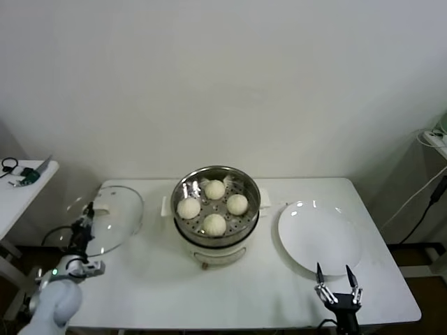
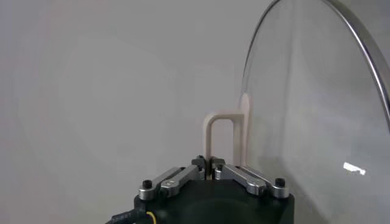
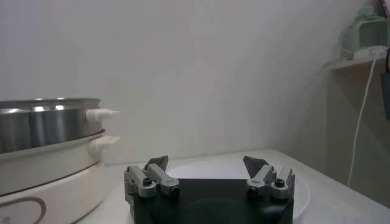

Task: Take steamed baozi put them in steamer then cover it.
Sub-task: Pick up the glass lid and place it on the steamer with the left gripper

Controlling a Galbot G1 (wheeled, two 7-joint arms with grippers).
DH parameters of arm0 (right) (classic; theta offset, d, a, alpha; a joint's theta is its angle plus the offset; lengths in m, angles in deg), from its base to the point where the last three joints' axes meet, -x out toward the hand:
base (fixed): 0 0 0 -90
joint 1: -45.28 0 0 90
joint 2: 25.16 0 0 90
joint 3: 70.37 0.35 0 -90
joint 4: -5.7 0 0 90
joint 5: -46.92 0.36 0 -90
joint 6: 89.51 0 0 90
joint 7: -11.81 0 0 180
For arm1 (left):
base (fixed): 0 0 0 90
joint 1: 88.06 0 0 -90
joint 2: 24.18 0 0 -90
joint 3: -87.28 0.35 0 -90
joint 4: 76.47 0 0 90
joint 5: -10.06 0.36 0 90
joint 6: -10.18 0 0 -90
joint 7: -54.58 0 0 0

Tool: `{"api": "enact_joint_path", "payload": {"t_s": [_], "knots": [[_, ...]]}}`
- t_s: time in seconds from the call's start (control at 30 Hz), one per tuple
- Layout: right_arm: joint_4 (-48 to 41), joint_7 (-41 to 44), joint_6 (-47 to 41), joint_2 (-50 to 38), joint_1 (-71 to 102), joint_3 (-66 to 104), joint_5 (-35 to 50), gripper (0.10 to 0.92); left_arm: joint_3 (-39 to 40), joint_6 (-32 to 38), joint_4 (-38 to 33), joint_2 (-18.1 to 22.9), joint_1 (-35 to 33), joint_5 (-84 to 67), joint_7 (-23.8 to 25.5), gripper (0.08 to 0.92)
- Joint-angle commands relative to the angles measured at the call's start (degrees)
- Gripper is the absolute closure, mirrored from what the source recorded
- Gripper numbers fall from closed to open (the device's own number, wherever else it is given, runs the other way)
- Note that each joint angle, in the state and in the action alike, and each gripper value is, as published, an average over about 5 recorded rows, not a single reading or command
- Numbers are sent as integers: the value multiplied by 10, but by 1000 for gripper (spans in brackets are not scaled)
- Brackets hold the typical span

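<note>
The steamer point(image 1: 216, 241), a shiny steel pot on a cream base, stands mid-table with no lid on it. Several cream-white steamed baozi point(image 1: 214, 189) lie on its perforated tray. At the table's left end the cover point(image 1: 112, 213), a clear glass lid, is tilted. My left gripper point(image 1: 87, 218) is shut on its cream handle point(image 2: 222, 134), and the glass point(image 2: 317, 109) rises beside the fingers point(image 2: 210, 163). My right gripper point(image 1: 337, 283) hangs open and empty near the front edge by the white plate. The right wrist view shows the steamer's wall point(image 3: 46, 128) off to one side.
A flat white plate point(image 1: 318, 237) lies right of the steamer, under the right gripper's fingers point(image 3: 206, 163). A small side table point(image 1: 21, 181) with clutter stands at the far left. Cables point(image 1: 429, 202) hang at the far right by a shelf point(image 3: 359, 58).
</note>
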Motion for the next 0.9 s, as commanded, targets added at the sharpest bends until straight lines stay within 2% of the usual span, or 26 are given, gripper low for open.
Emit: {"api": "enact_joint_path", "payload": {"t_s": [0.03, 0.13, 0.3, 0.47, 0.6, 0.73, 0.9], "knots": [[-2, -13, -8, 0, 0, 3, -20, 203, 10, -163, -250, -77, -20, -107, 133, 867], [-3, -19, -10, 0, 1, 6, -29, 203, 49, -207, -297, -72, -1, -84, 156, 867], [0, -22, -19, 0, 2, 10, -34, 203, 169, -295, -348, -45, 66, -15, 199, 867], [2, -23, -21, -1, 1, 12, -33, 203, 287, -343, -347, -3, 125, 72, 238, 867], [-1, -22, -19, -3, -1, 16, -29, 203, 354, -358, -341, 10, 145, 129, 260, 867], [-7, -23, -14, -10, -4, 16, -15, 203, 394, -369, -332, 29, 146, 165, 270, 867], [-13, -23, -10, -13, -7, 17, -9, 203, 431, -373, -303, 85, 162, 210, 277, 867]]}}
